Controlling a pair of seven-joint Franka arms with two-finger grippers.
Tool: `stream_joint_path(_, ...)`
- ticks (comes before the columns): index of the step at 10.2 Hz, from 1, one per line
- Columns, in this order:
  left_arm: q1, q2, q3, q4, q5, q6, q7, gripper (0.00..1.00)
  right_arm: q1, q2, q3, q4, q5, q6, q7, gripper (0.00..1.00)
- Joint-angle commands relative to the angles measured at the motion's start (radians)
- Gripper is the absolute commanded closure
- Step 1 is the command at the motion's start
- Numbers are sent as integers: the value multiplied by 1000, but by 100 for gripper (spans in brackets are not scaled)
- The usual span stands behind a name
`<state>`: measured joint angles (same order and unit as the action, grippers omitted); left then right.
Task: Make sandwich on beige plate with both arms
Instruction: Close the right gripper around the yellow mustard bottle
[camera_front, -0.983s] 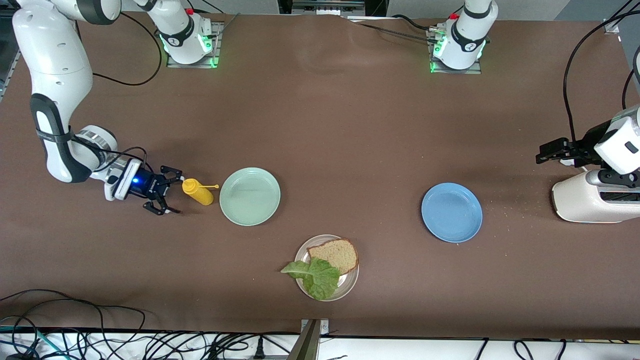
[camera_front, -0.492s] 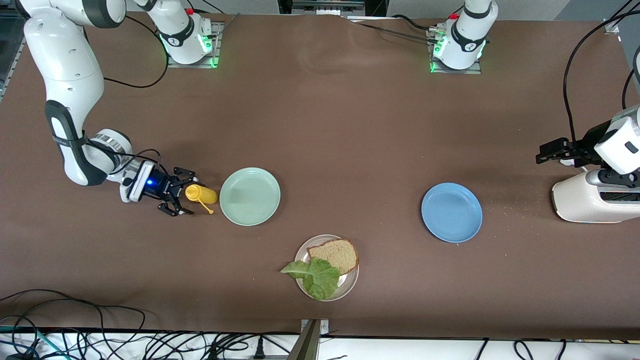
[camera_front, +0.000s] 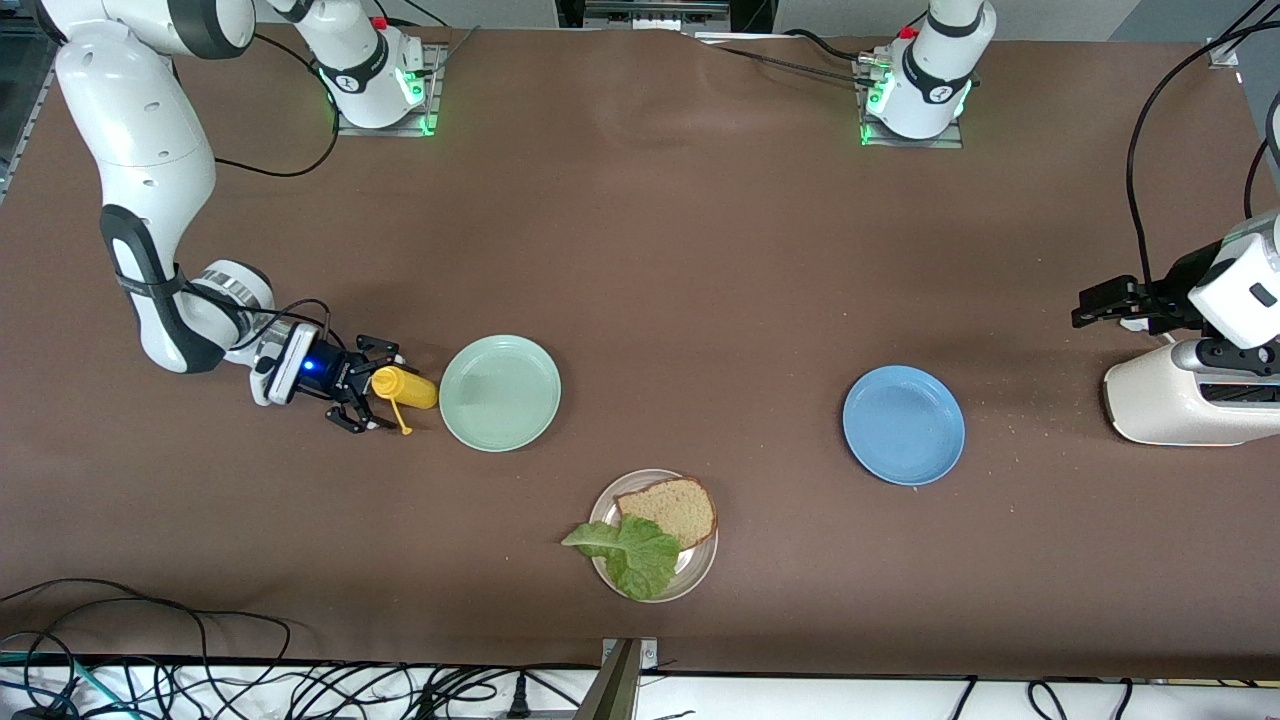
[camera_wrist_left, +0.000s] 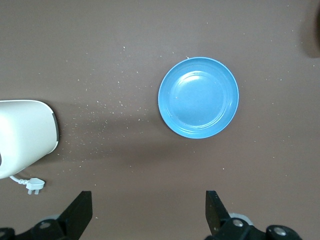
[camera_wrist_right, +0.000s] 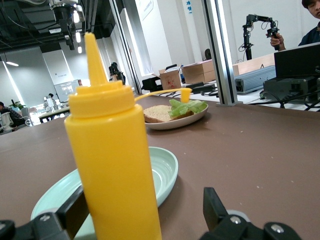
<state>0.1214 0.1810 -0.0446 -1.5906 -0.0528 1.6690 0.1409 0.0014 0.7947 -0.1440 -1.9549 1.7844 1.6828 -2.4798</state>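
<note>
The beige plate (camera_front: 703, 572) lies near the table's front edge and carries one brown bread slice (camera_front: 672, 508) with a green lettuce leaf (camera_front: 632, 556) overlapping it and hanging over the rim. The right wrist view shows this plate (camera_wrist_right: 196, 116) too. My right gripper (camera_front: 366, 396) is low over the table beside the mint-green plate (camera_front: 500, 392). It is open, with a yellow squeeze bottle (camera_wrist_right: 112, 160) standing between its fingers against one of them. My left gripper (camera_front: 1085, 308) waits open and empty above the table at the left arm's end.
A blue plate (camera_front: 903, 425) lies empty toward the left arm's end. Beside it is a white appliance (camera_front: 1180, 400) with a plug, under the left arm. The yellow bottle (camera_front: 405, 388) nearly touches the mint plate. Cables run along the table's front edge.
My right gripper has moved toward the mint plate and now has the yellow bottle between its fingers. The bottle shifted and turned a little. The left arm has not moved.
</note>
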Motion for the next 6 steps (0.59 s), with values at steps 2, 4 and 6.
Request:
stream_joint_path(2,4,-6,-1,-2,-10,-9,-3,0,6,21,15,11,43,5,-11,1)
stream_joint_path(4,4,-6,-1,-2,-12,-9,-3,0,8,26,17,11,52,5,-11,1)
stream_joint_path(6,4,-6,-1,-2,-12,-9,-3,0,15,31,33,11,82,6,-11,1)
